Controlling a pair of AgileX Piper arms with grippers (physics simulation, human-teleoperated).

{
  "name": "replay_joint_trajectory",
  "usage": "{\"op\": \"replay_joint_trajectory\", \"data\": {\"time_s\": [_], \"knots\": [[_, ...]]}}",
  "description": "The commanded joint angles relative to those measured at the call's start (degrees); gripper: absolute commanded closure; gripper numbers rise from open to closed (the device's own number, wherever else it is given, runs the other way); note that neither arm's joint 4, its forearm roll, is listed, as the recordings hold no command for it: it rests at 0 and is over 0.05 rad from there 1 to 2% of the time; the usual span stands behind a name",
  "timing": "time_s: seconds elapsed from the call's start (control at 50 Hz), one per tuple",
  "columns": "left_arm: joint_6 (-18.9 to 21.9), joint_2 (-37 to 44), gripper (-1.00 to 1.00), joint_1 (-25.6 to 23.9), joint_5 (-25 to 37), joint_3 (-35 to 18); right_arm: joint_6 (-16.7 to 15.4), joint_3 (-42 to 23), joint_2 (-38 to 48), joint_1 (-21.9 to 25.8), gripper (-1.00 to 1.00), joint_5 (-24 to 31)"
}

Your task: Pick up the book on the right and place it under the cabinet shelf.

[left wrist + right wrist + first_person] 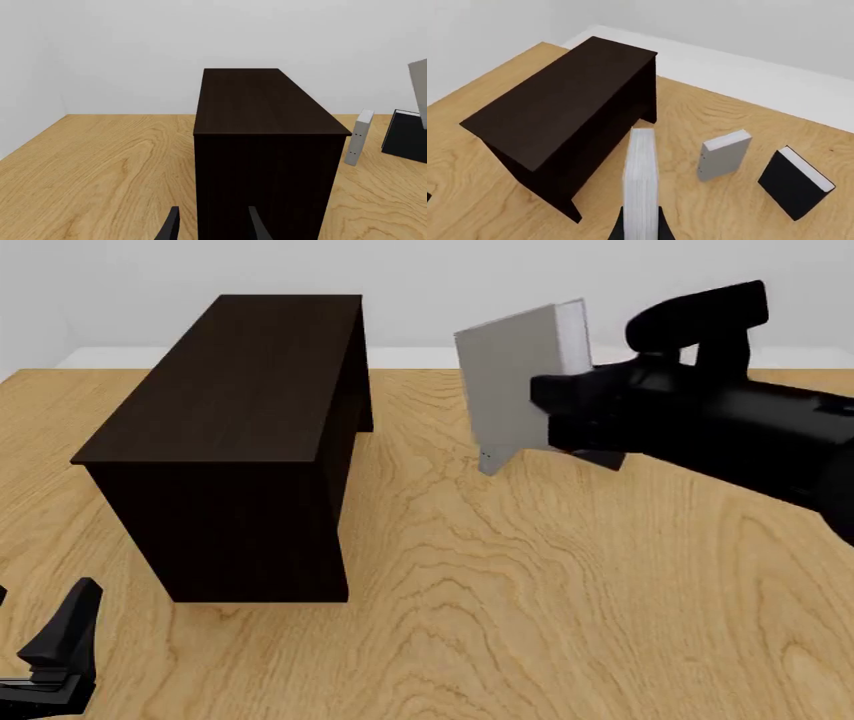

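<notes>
Above the right half of the wooden table (561,590), the right gripper (642,227) holds the broad light grey book (514,390) clear of the surface, its two dark fingers (619,227) pressed against either cover. From the front camera the book stands upright and a little tilted, plain cover toward the near side, white page edges along its right side, with the black right arm (721,420) reaching in from the right behind it. In the right wrist view the book is seen edge-on, a narrow band of white pages running away from the gripper.

To the book's left, well apart from it, stands the big dark brown cabinet (227,440), boxy with a flat top, resting on the table and stretching from near to far. In the right wrist view, a slimmer light grey book (724,155) stands upright on the table to the right of the cabinet, and a black book (794,182) with white page edges stands further right, apart from it.

At the near left corner the left gripper (212,225) sits low over the table, close to the cabinet's near end, fingers parted with nothing between them.
</notes>
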Motion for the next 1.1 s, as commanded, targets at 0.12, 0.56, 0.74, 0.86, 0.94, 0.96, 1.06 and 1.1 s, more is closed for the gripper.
{"op": "replay_joint_trajectory", "data": {"time_s": [0.12,0.56,0.74,0.86,0.94,0.96,1.06,1.1], "knots": [[0.00,0.00,-1.00,0.00,0.00,0.00,8.21,-0.15,1.45,3.91,1.00,-5.05],[0.00,0.00,-1.00,0.00,0.00,0.00,18.33,4.79,7.64,7.79,1.00,-15.54],[0.00,0.00,-1.00,0.00,0.00,0.00,21.64,7.50,7.49,8.02,1.00,-18.93],[0.00,0.00,-1.00,0.00,0.00,0.00,24.31,9.56,7.26,7.32,1.00,-21.99],[0.00,0.00,-1.00,0.00,0.00,0.00,25.53,10.75,7.49,6.97,1.00,-23.75],[0.00,0.00,-1.00,0.00,0.00,0.00,26.03,11.29,7.26,7.03,1.00,-24.47],[0.00,0.00,-1.00,0.00,0.00,0.00,27.19,12.32,7.26,7.73,1.00,-25.99],[0.00,0.00,-1.00,0.00,0.00,0.00,27.83,12.69,7.56,7.93,1.00,-26.64]]}}
